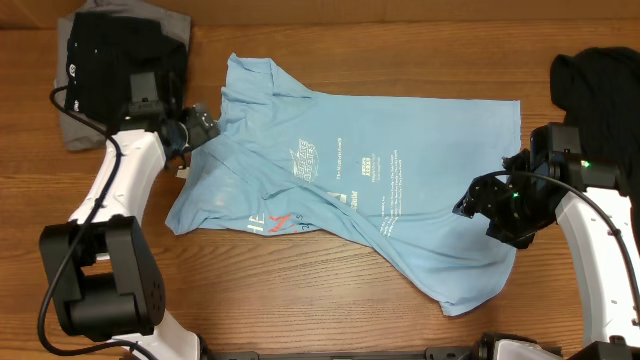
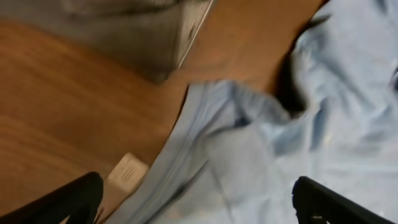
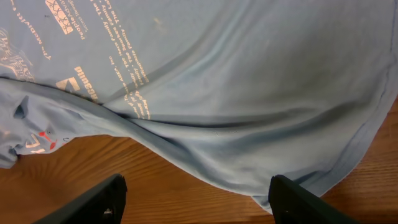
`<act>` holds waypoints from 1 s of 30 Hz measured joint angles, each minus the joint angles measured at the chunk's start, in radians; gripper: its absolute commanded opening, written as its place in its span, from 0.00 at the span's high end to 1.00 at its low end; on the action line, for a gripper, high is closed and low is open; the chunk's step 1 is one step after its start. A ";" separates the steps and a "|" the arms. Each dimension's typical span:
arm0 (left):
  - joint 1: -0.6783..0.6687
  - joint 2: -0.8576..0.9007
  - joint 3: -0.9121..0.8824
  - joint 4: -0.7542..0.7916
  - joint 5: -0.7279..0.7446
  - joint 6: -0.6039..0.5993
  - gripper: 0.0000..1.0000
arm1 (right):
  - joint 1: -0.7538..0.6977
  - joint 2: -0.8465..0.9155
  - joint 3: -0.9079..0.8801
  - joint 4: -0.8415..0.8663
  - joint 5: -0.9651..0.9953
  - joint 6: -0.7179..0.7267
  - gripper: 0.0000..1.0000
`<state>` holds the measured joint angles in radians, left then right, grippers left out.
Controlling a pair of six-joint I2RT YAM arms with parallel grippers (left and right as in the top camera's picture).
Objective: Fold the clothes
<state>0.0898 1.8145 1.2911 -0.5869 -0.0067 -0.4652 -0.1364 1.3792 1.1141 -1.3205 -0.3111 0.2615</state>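
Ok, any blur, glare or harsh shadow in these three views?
Overhead: sharp and evenly lit, with soft shadows only on the brown wooden table. Left wrist: smeared and soft throughout, so the light-blue fabric T-shirt loses its weave. Right wrist: crisp, with clean edges on the pale lettering. No strong glare in any view.

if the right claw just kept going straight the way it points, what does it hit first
Most likely the light-blue T-shirt: its rumpled lower edge lies right ahead of the open right claw, past a strip of bare table. Depth is unclear, so it might touch the wood first.
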 measured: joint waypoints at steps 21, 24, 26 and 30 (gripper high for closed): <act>-0.294 0.003 0.022 -0.379 0.247 -0.082 0.21 | 0.000 0.000 -0.002 -0.005 -0.068 0.000 0.23; -0.336 0.003 0.010 -0.367 0.245 -0.125 0.21 | 0.000 0.000 -0.002 -0.013 -0.072 0.000 0.23; -0.352 0.003 0.009 -0.362 0.234 -0.149 0.21 | 0.000 0.000 -0.002 -0.014 -0.075 0.000 0.23; -0.357 0.004 0.009 -0.355 0.220 -0.184 0.21 | 0.000 0.000 -0.002 -0.014 -0.075 0.000 0.23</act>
<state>-0.2668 1.8183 1.2999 -0.9421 0.2131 -0.6495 -0.1364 1.3792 1.1122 -1.3342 -0.3859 0.2611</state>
